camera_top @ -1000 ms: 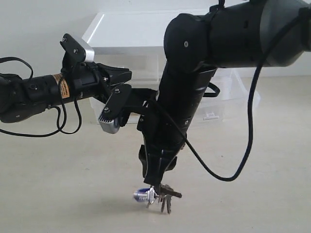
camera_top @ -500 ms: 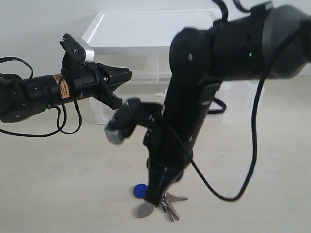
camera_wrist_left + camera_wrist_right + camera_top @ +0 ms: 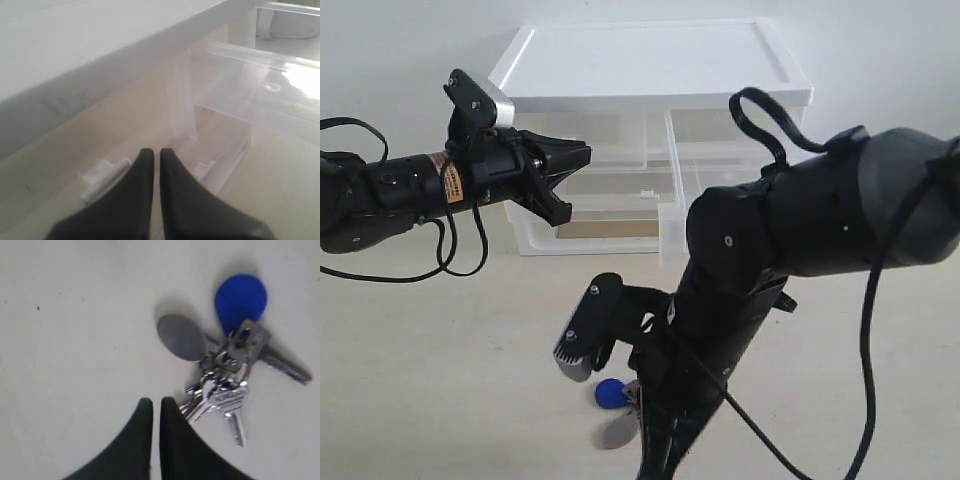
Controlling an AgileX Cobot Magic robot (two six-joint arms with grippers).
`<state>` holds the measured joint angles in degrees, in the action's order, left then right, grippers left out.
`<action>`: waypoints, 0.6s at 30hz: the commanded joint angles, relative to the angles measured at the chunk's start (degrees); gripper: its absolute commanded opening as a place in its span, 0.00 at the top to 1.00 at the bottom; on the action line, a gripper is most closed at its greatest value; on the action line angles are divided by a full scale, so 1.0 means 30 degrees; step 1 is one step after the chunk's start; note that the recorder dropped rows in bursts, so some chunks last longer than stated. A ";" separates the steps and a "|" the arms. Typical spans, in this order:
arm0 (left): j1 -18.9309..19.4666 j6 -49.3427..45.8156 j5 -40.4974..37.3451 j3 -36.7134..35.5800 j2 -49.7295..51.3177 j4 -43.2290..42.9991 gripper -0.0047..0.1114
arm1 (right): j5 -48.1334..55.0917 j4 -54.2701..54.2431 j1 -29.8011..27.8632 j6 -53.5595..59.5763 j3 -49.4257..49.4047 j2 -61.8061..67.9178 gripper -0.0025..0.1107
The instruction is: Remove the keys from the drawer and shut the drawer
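Note:
The keys lie flat on the table, blue cap and oval grey tag spread beside the silver blades. My right gripper is shut and empty, its tips just beside the bunch and not touching it. In the exterior view the right arm hides part of the keys, and its fingertips run off the lower edge. The drawer, the upper right one, stands pulled out of the unit. My left gripper hovers shut in front of the upper left drawer.
The white drawer unit stands at the back, with a flat tray-like top and a full-width drawer below. The right arm's bulky elbow hangs in front of the open drawer, with a black cable looping over it.
The right gripper has let go of the keys, which now lie on the table. The right arm has swung down and forward, uncovering the drawer unit. The left arm has not moved.

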<state>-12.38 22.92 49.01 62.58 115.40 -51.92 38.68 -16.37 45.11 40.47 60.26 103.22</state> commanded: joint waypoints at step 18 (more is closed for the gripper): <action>0.0372 0.0247 -0.2008 0.1383 0.0688 0.3018 0.92 | -0.3243 3.2616 0.0009 -3.5615 -0.6596 -0.8115 0.98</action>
<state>-12.38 22.92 48.90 62.58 115.40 -51.92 20.13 61.50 45.20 -43.09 42.14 79.05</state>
